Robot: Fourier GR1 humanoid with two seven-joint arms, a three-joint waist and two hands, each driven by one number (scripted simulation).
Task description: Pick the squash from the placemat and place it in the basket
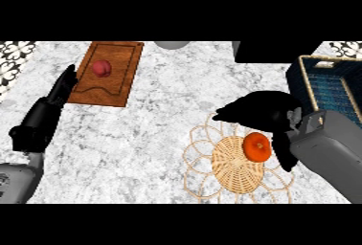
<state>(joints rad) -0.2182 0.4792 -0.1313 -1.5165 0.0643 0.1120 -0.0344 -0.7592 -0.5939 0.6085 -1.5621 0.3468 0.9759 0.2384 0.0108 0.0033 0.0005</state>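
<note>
So the round orange squash (256, 146) sits on the woven tan wicker placemat (212, 165), on the right part of its solid centre disc, with the mat's looped open-work border ringing it. Right hand (263, 113), black, hangs just above and behind the squash at the mat's upper right edge; the palm is turned down and hides most of the fingers, one dark finger or thumb (285, 154) drops down just right of the squash, but cannot tell if it touches, and cannot tell whether this hand is spread or closed. Grey right forearm (329, 150) comes in from the lower right. The dark blue rectangular basket with tan rim (311, 79) stands at the right edge, beyond the hand, well apart from the squash. All of it rests on a white-grey marbled counter (163, 124). Upper left: brown wooden cutting board (106, 91) lying flat, small red rounded fruit (101, 68) on its far half. Left hand (62, 86), black, rests at the board's left edge, fingers straight and pointing away, holding nothing. Dark box-like object (272, 51) at top right and a grey rounded item (172, 45) at top centre, both cut off.
</note>
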